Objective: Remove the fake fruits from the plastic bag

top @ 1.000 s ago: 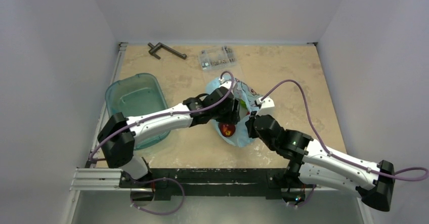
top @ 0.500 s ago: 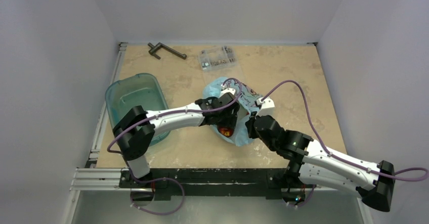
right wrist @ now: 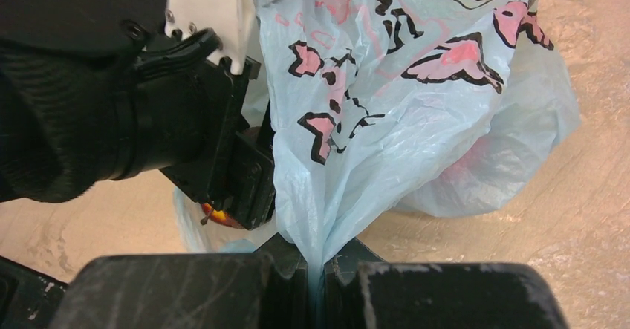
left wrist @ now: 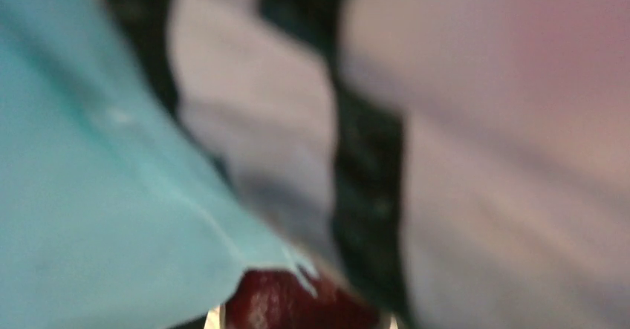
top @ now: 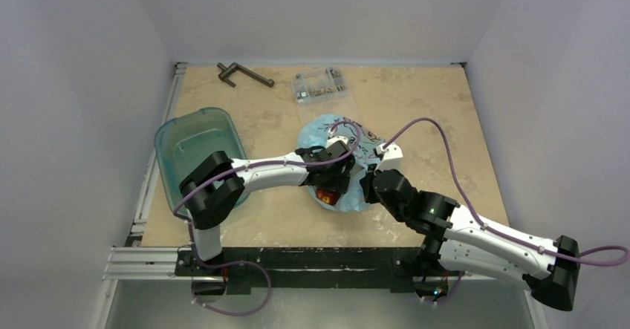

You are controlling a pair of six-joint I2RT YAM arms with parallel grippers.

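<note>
The light-blue plastic bag (top: 318, 130) with pink and black print lies mid-table. My right gripper (top: 368, 182) is shut on a bunched edge of the bag (right wrist: 416, 106), the film pinched between its jaws (right wrist: 319, 284). My left gripper (top: 328, 186) reaches into the bag's mouth from the left, its black jaws standing open over a dark red apple (top: 325, 194). In the left wrist view the apple (left wrist: 290, 303) shows at the bottom edge, between the two fingertips, under blurred bag film (left wrist: 89, 195). The right wrist view shows the apple (right wrist: 218, 215) just below the left gripper (right wrist: 239, 188). No other fruits show.
A teal translucent tub (top: 195, 149) stands at the left, beside the left arm. A clear flat parts box (top: 321, 84) and a dark metal tool (top: 244, 74) lie at the back. Grey walls close in on three sides.
The left arm has pushed forward and down, further into the bag's mouth, with its jaws spreading wider. The right gripper has kept its pinch on the bag and has not moved.
</note>
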